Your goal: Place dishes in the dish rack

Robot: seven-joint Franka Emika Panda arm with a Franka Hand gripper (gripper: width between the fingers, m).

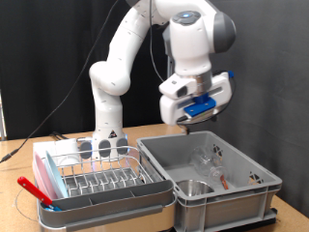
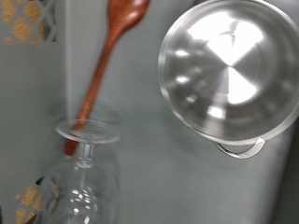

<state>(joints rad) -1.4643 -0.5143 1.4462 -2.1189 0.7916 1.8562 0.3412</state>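
My gripper (image 1: pixel 189 118) hangs in the air above the grey plastic crate (image 1: pixel 253 172), with nothing seen between its fingers. In the crate lie a shiny steel bowl (image 1: pixel 193 188), a clear stemmed glass (image 1: pixel 207 158) and a wooden spoon (image 1: pixel 221 178). The wrist view looks straight down on them: the bowl (image 2: pixel 229 70), the spoon (image 2: pixel 107 56) and the glass (image 2: pixel 84 173) on its side. My fingers do not show there. The wire dish rack (image 1: pixel 97 179) sits in its grey tray (image 1: pixel 43 174) at the exterior view's left. A pale blue plate (image 1: pixel 101 147) stands at the rack's left end.
A red-handled utensil (image 1: pixel 34 190) leans on the tray's front left corner. The robot's base (image 1: pixel 108 121) stands just behind the rack. The crate's walls are high around the dishes. A black curtain closes the back.
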